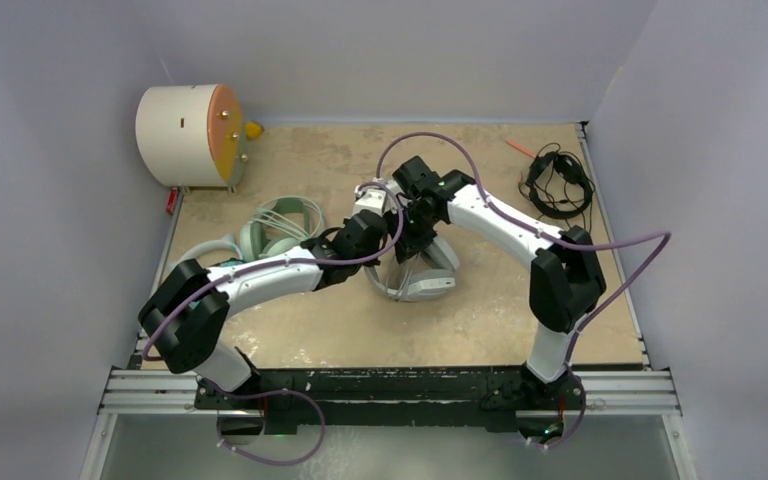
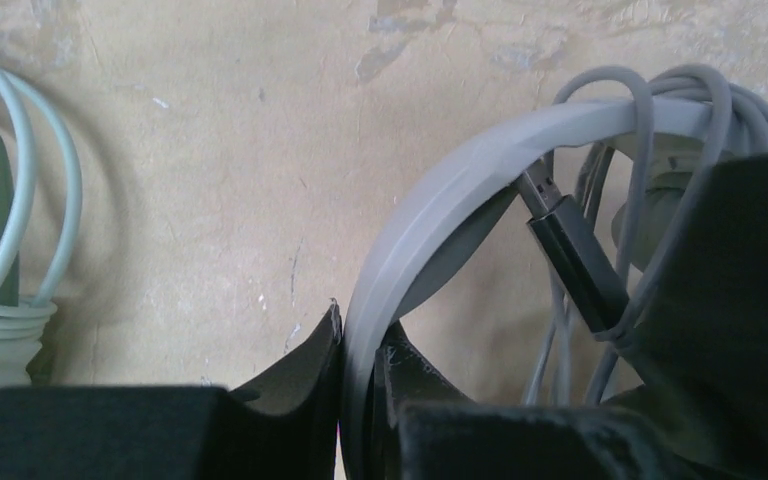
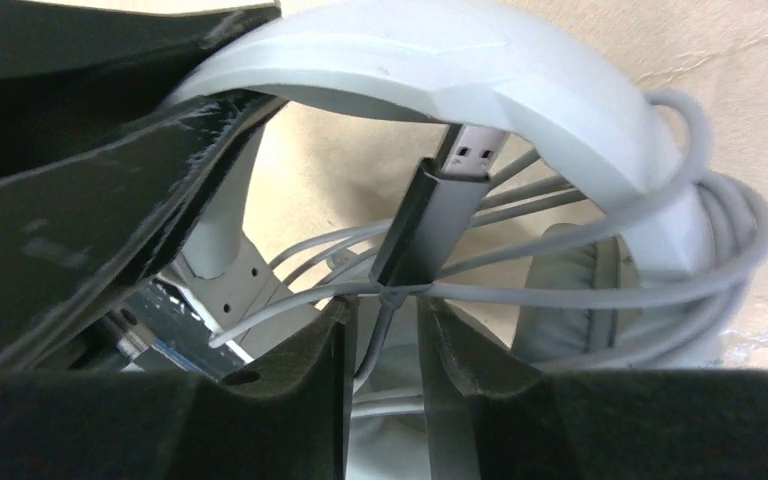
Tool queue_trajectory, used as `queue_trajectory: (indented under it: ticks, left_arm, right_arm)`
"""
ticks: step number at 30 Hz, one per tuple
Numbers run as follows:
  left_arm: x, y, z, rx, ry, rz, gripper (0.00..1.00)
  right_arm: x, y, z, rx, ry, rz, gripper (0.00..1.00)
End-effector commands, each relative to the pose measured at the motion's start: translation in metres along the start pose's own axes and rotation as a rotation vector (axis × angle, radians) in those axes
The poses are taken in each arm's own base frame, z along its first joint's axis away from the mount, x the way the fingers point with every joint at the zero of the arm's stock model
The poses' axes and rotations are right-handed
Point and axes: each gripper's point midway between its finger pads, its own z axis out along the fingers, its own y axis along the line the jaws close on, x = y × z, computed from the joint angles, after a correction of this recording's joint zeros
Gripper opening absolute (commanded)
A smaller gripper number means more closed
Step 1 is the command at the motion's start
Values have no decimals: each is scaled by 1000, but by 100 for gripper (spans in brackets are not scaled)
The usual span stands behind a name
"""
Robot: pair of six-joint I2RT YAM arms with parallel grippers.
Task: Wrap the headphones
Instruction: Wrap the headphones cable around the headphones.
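Note:
The large white-and-grey headphones [image 1: 430, 281] lie mid-table, their grey cable [image 3: 600, 210] looped several times around the headband [image 3: 460, 60]. My left gripper [image 1: 364, 234] is shut on that headband [image 2: 430, 200], pinching it between its fingers [image 2: 305, 370]. My right gripper [image 1: 416, 226] hovers over the coil with its jaws parted. The thin cable just below the dark USB plug [image 3: 438, 215] passes loosely between its fingertips [image 3: 385, 322]. Mint-green headphones [image 1: 282, 226] lie to the left, a white-banded pair [image 1: 205, 250] is partly under my left arm, and thin black headphones [image 1: 558, 185] sit at the far right.
A cream drum with an orange face [image 1: 188, 135] stands at the back left corner. Grey walls close in the back and both sides. A mint cable loop [image 2: 20, 220] lies close on the left of my left gripper. An orange stick [image 1: 520, 147] lies at the back right.

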Motion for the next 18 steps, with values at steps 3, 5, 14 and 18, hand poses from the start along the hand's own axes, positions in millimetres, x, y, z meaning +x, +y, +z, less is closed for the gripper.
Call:
queue_trajectory:
  ticks: [3,5,14,18]
  left_arm:
    - [-10,-3,-3,13,-7,-45,0]
    - [-10,-3,-2,4,1,-41,0]
    - [-7,-2,-3,0,16,-55,0]
    - [-9,-2,-5,7,9,-60,0]
  right_arm:
    - [-15,9,-44,19,-123,-31,34]
    - [-16,6,-49,29,-139,-22,37]
    - [-31,4,-62,24,-220,4,37]
    - [-40,10,-55,-36,-251,15,24]
